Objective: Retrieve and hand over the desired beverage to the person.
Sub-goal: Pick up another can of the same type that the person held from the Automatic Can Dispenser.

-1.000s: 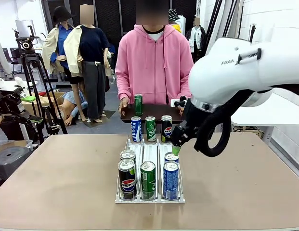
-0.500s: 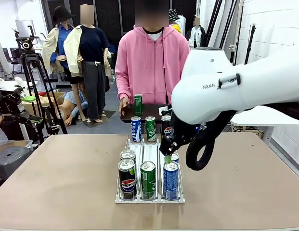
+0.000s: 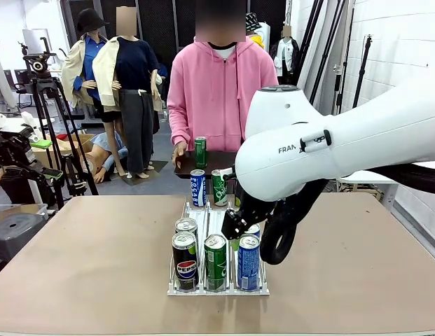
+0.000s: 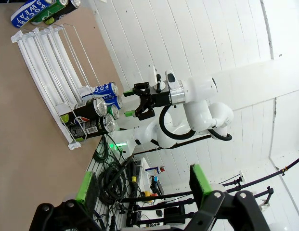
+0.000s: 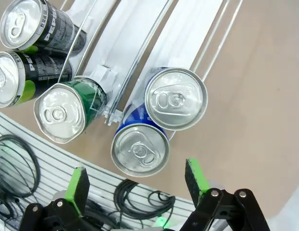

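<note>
1. The right gripper (image 3: 231, 225) hangs low over the right lane of the white wire rack (image 3: 218, 215) on the table (image 3: 77, 266). Its fingers (image 5: 77, 188) are spread wide and hold nothing.
2. In the right wrist view, the front blue Pocari Sweat can (image 5: 139, 150) stands upright just below the gap between the green pads. A second blue can (image 5: 175, 98) stands right behind it in the same lane.
3. The left gripper (image 4: 143, 183) is well apart from the rack, its fingers likewise spread and empty.
4. The person (image 3: 221, 91) waits at the far side of the table, holding a dark tray (image 3: 224, 165).
5. Which drink is wanted cannot be read here, but the gripper's position suggests the front blue can.
6. Handling, as a judgement: a full can is stiff and moderately heavy, but its thin wall is smooth, slippery and dents under a hard squeeze.
7. Best hold: straddle the can from above and pinch the round wall below the rim, near mid-height.
8. A green can (image 5: 60, 115) stands just beside it, so the inner finger has little room.
</note>
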Controlling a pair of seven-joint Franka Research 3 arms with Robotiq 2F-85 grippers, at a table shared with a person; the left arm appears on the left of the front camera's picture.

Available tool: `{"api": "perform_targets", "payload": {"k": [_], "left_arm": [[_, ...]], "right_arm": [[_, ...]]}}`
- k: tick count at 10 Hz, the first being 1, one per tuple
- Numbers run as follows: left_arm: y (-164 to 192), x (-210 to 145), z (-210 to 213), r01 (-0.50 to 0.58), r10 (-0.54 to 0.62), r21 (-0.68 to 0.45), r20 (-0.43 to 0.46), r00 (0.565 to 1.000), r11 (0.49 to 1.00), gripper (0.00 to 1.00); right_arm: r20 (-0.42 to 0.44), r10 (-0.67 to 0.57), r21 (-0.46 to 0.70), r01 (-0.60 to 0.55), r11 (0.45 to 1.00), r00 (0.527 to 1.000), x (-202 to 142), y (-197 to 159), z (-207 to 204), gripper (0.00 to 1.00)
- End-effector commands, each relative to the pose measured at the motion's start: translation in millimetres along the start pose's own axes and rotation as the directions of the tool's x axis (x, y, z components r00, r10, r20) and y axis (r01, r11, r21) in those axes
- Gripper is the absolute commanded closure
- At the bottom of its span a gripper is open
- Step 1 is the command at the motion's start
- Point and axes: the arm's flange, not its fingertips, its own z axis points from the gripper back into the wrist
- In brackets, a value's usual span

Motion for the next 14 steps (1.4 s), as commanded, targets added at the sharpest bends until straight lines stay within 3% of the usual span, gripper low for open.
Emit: {"api": "perform_targets", "payload": {"k": [1, 5, 10, 14], "left_arm": [[0, -2, -1, -0.003, 0.003, 0.007, 0.008, 1.0, 1.0, 0.0], [0, -2, -1, -0.003, 0.003, 0.007, 0.008, 1.0, 1.0, 0.0], [0, -2, -1, -0.003, 0.003, 0.007, 0.008, 1.0, 1.0, 0.0], [0, -2, -1, -0.003, 0.003, 0.007, 0.008, 1.0, 1.0, 0.0]], "right_arm": [[0.04, -0.028, -0.045, 0.029, 0.999, 0.999, 7, 5, -10, 0.0], [0.068, -0.064, -0.064, 0.069, 0.996, 0.996, 15, -2, -28, 0.0], [0.031, -0.074, -0.061, 0.076, 0.995, 0.997, 13, -8, -32, 0.0], [0.006, -0.073, -0.046, 0.074, 0.996, 0.997, 13, -7, -36, 0.14]]}}
